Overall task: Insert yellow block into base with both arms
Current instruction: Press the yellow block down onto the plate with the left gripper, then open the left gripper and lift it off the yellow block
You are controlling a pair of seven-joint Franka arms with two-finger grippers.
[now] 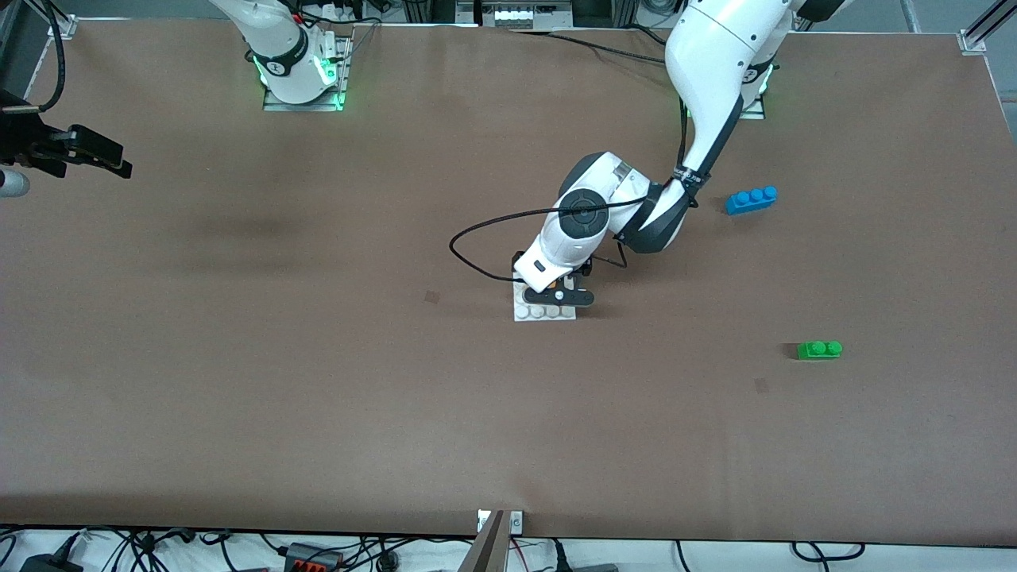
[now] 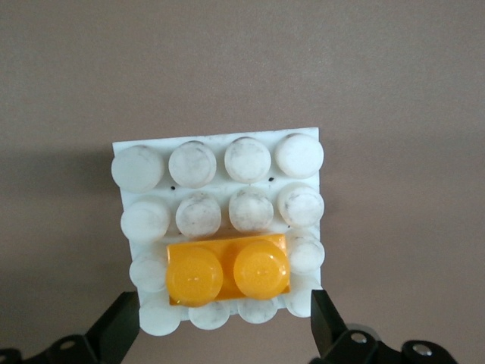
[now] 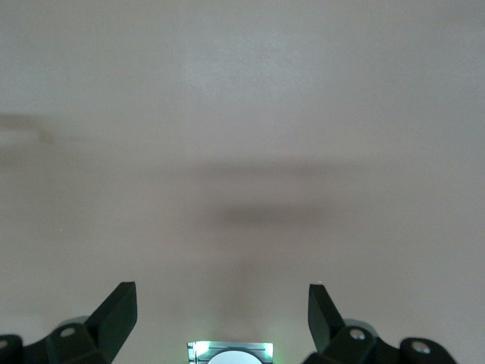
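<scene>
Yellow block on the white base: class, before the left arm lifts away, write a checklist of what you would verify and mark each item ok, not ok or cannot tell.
1. Yellow block sits on the base, level across its studs: ok.
2. Block pressed fully down: cannot tell; no side view shows the seam.
3. Left hand open, fingers apart from the block on each side: ok.
4. Base flat on the table: ok in the front view.
5. Right hand open over bare table at the right arm's end, away from the base: ok.
6. Blue brick and green brick lie well apart from the base: ok.
</scene>
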